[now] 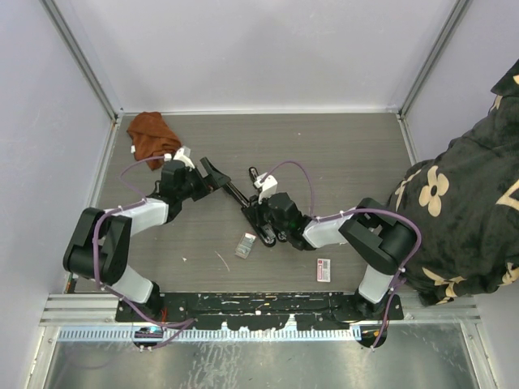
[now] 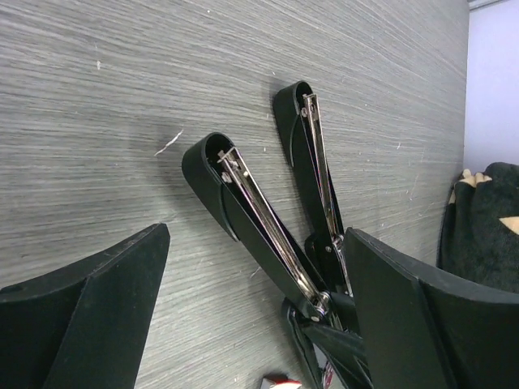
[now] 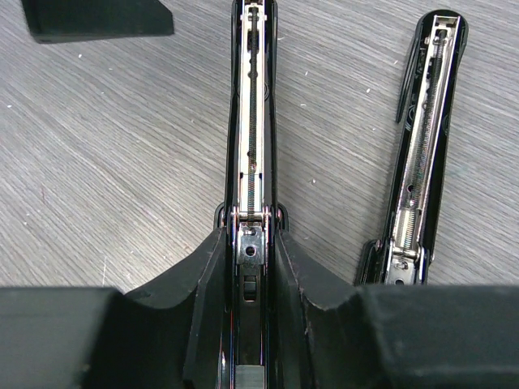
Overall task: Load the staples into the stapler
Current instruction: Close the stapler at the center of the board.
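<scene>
No writing can be read in any view.
The red-and-white box (image 1: 323, 270), near the near edge of the tabletop (image 1: 349, 154) toward its right corner, carries print too small to make out. The stapler (image 3: 253, 121) shows only bare metal and black plastic, no legible mark.

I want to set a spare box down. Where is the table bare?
Bare: the far-right stretch behind the right arm, and the near strip between the left arm and the staples. Crowded: the middle, where the left gripper and right gripper flank the stapler; a cloth fills the far-left corner.
</scene>
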Tool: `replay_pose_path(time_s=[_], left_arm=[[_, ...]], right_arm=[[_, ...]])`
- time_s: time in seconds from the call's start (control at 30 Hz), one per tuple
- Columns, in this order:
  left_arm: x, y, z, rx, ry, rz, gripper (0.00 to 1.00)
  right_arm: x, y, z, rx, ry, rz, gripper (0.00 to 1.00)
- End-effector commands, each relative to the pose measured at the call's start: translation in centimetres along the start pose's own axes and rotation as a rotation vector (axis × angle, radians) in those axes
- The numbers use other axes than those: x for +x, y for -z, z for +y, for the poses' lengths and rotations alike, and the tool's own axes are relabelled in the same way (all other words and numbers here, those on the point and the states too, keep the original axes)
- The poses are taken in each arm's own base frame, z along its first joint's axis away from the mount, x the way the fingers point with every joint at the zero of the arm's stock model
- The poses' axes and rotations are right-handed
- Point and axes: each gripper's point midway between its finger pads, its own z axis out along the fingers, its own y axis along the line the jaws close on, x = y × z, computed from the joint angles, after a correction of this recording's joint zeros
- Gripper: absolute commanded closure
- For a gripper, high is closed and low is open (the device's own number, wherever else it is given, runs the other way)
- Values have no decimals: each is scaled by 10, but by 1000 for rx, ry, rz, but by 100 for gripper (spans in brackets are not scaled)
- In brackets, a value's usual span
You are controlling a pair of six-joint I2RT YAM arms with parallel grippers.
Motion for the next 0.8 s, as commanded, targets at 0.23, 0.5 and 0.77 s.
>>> replay_pose_path(time_s=[0.23,0.5,0.77], left_arm=[[-16,-22,-27,143,79,-35,10],[-18,-24,-43,252,106,-52,12],[-22,-18,-48,289,38,-85,38]], right_arm=[[-93,21,27,-115,-3,-312,99],[-93,22,33,-150,0,-311,99],[-79,11,30,-136,17,-260,99]])
